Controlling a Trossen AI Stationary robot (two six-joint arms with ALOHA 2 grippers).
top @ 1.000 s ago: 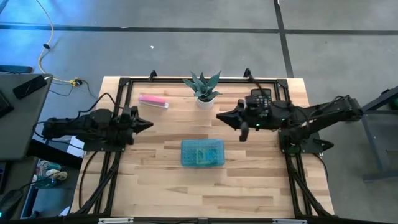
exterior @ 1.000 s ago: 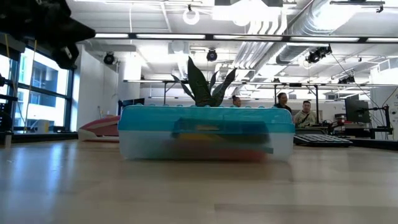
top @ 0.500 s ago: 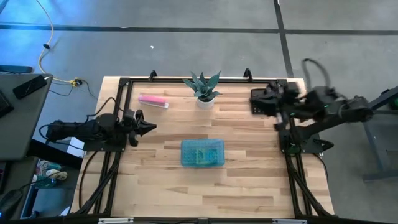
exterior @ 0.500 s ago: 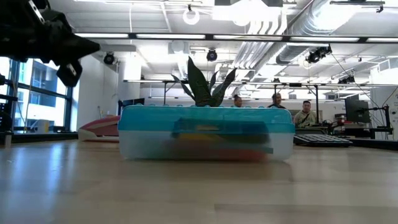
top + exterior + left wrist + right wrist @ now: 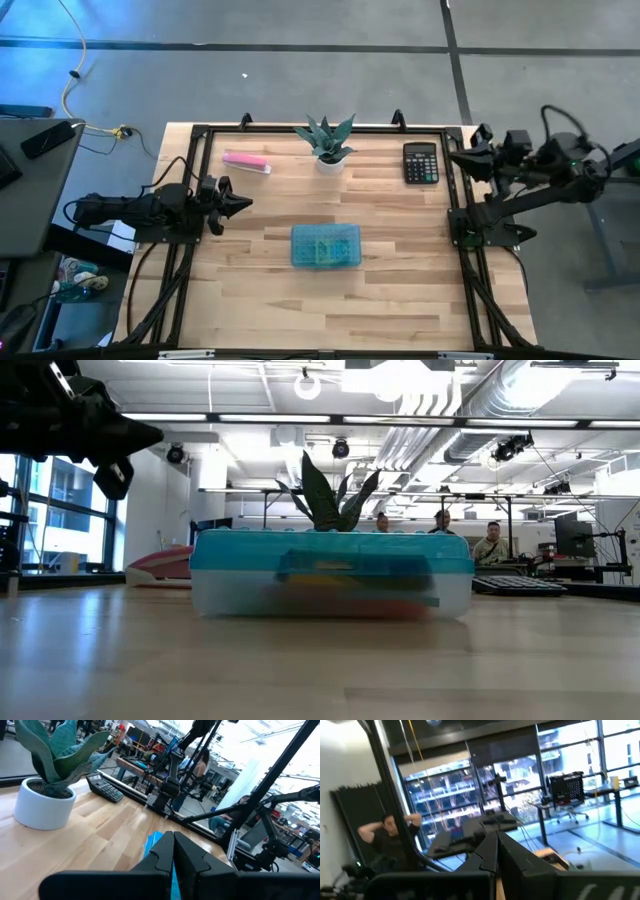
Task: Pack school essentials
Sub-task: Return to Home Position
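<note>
— pulled the right gripper (image 5: 456, 158) back from mid-table to the right edge, baring the calculator (image 5: 420, 163).
— fingers?
— pressed together on nothing, both; left gripper (image 5: 238, 203) parked at the left edge.
— school essentials (image 5: 325, 247)?
— inside the blue supply box (image 5: 297, 246), mid-table, lid down. hence backed clear: probably finished.

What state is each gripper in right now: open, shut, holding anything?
Left gripper: shut, empty, over the table's left side.
Right gripper: shut, empty, just right of the calculator.
</note>
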